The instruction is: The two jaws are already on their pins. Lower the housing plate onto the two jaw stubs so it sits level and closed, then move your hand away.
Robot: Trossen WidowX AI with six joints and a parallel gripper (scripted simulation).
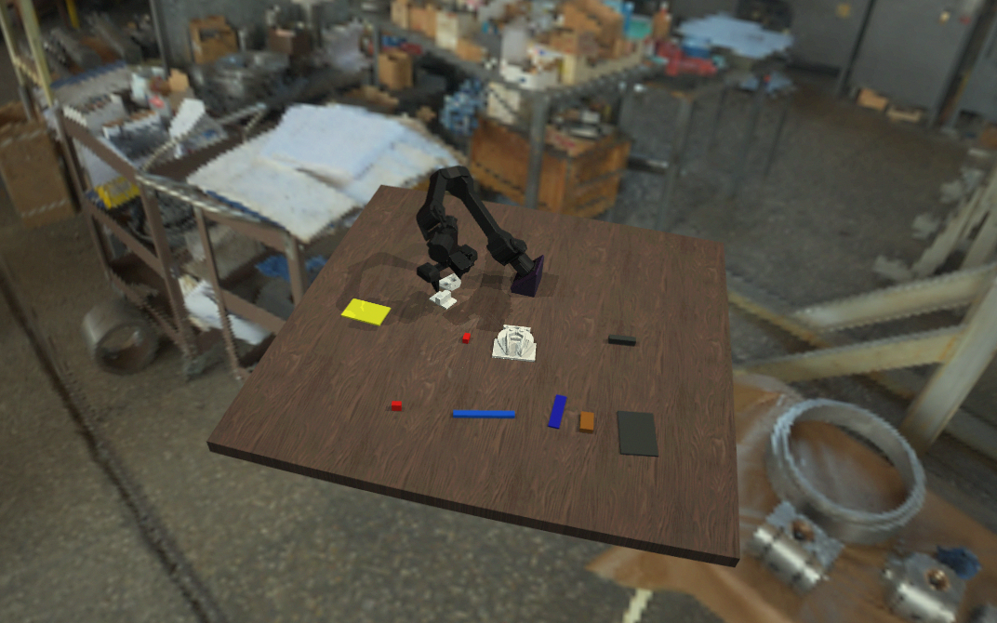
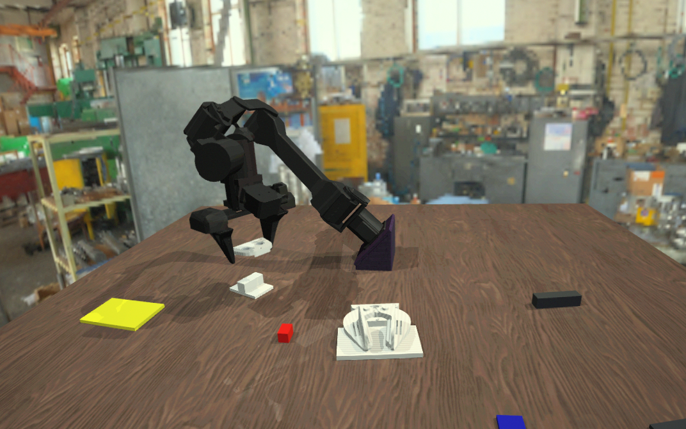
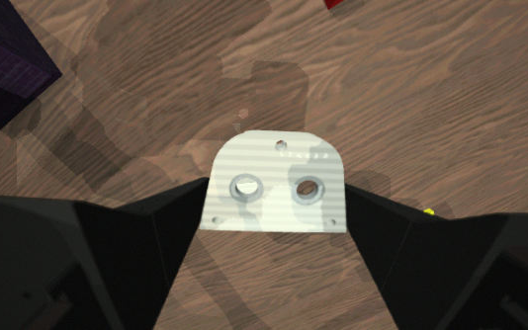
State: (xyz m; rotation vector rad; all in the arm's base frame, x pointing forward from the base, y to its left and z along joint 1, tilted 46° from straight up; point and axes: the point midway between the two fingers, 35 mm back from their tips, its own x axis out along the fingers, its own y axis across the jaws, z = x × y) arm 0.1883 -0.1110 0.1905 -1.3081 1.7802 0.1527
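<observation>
My gripper (image 1: 446,282) (image 2: 252,252) (image 3: 273,187) is shut on the white housing plate (image 1: 449,281) (image 2: 253,246) (image 3: 275,165), one finger at each side edge. The plate is rounded at one end, with two large holes and several small ones. It hangs roughly level in the air above a small white stand (image 1: 443,299) (image 2: 250,283), apart from it. The white jaw assembly (image 1: 514,344) (image 2: 345,348) stands on the table to the right of the stand and nearer the top and exterior views. Its two jaws stand on the base. Its stubs are too small to tell apart clearly.
A red block (image 1: 466,337) (image 2: 283,333) lies between stand and jaw assembly. A yellow plate (image 1: 365,312) (image 2: 121,314) lies left, a black bar (image 1: 621,340) (image 2: 556,299) right. A blue bar (image 1: 483,414), an orange block (image 1: 587,422) and a dark plate (image 1: 637,433) lie nearer the front.
</observation>
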